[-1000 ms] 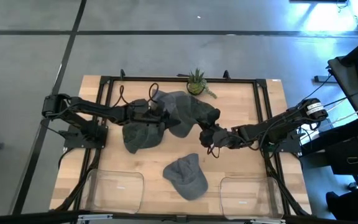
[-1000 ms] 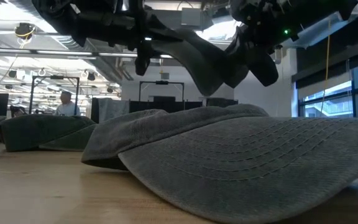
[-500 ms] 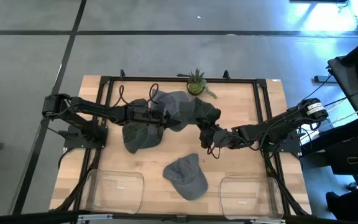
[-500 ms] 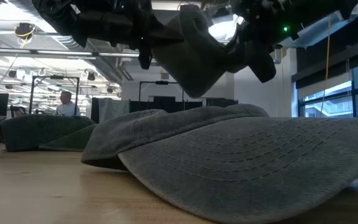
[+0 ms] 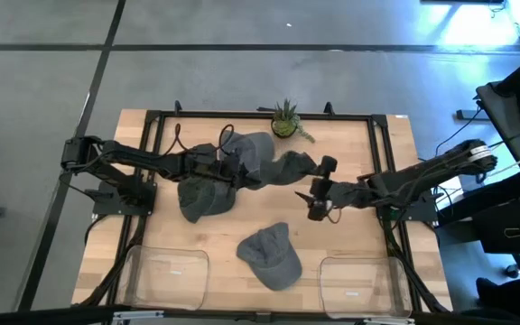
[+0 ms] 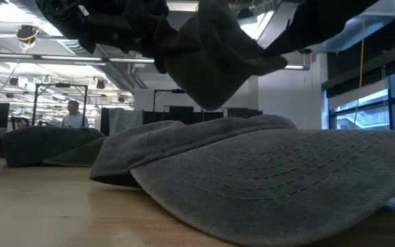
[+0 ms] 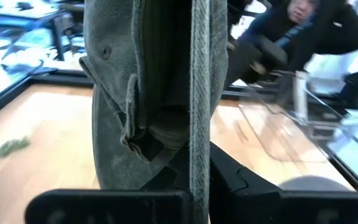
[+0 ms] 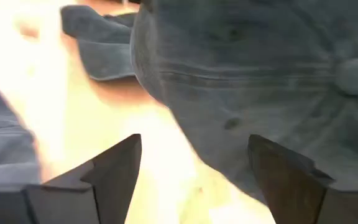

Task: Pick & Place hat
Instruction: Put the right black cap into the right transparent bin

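Looking down from the high view, you find the left pincer (image 5: 227, 168) clamped on the raised grey hat (image 5: 262, 159), which hangs above the back-centre of the wooden surface (image 5: 350, 149), just in front of the small potted plant (image 5: 285, 120). Your left wrist view confirms the grip: the hat's fabric (image 7: 154, 93) runs down between that arm's dark fingers (image 7: 229, 177) and fills the middle of the picture. The right pincer (image 5: 319, 191) sits just to the right of the hat, apart from it, with its fingers spread open; in the right wrist view the two fingers (image 8: 114, 168) stand wide with bare surface between them and the hat's crown (image 8: 260, 74) lies beyond their tips. Note three more hats resting on the surface: one dark grey hat (image 5: 204, 197) lies under the left arm, a grey cap lies at the back beside the plant, and another grey cap (image 5: 271, 256) lies near the front edge between two clear bins (left bin (image 5: 165, 275), right bin (image 5: 357, 284)). From the low view, the front cap's brim (image 6: 273, 178) fills the foreground, the held hat (image 6: 214, 58) hangs above it, and a person (image 6: 70, 115) shows far back in the room.
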Controlling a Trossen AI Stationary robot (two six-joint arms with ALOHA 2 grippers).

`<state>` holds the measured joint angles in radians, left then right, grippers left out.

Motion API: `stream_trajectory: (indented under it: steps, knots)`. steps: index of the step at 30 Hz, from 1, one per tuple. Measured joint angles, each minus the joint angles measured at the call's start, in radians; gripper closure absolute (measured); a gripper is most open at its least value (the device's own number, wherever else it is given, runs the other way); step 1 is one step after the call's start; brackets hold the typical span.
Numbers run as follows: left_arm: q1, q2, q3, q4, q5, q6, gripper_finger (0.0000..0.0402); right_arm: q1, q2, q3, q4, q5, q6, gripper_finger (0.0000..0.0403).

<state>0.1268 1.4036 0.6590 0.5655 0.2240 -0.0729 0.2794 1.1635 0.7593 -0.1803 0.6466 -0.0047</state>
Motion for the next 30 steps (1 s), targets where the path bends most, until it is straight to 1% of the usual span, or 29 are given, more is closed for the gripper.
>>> stream_trajectory:
  steps: [3, 7, 11, 13, 17, 22, 24, 26, 30]
  knots:
    - [0.0, 0.0, 0.0, -0.001, 0.053, 0.06, 0.0388, 0.0, -0.06, 0.0, -0.021, -0.005, -0.003, 0.0108]
    - [0.0, 0.0, 0.0, -0.027, 0.058, 0.097, 0.0389, 0.0, -0.125, 0.0, 0.01, -0.018, -0.028, 0.0112]
    - [-0.002, 0.0, 0.0, -0.038, 0.061, 0.128, 0.0389, 0.0, -0.164, 0.0, 0.08, -0.012, -0.059, 0.0112]
    - [-0.007, 0.0, 0.0, -0.037, 0.075, 0.138, 0.0388, -0.008, -0.16, 0.0, 0.104, -0.016, -0.1, 0.0112]
    - [-0.018, 0.0, 0.0, -0.009, 0.099, 0.139, 0.0388, -0.049, -0.124, 0.0, 0.137, -0.097, -0.126, 0.0112]
    - [-0.035, 0.0, 0.0, -0.008, 0.1, 0.139, 0.0387, -0.092, -0.096, 0.0, 0.136, -0.11, -0.105, 0.0115]
    - [-0.036, 0.0, 0.0, -0.012, 0.1, 0.139, 0.0387, -0.098, -0.097, 0.0, 0.139, -0.142, -0.084, 0.0127]
    - [-0.036, 0.0, 0.0, -0.012, 0.1, 0.139, 0.0387, -0.101, -0.097, 0.0, 0.139, -0.176, -0.061, 0.0148]
    - [-0.034, 0.0, 0.0, -0.013, 0.098, 0.139, 0.0387, -0.101, -0.097, 0.0, 0.139, -0.18, -0.046, 0.0214]
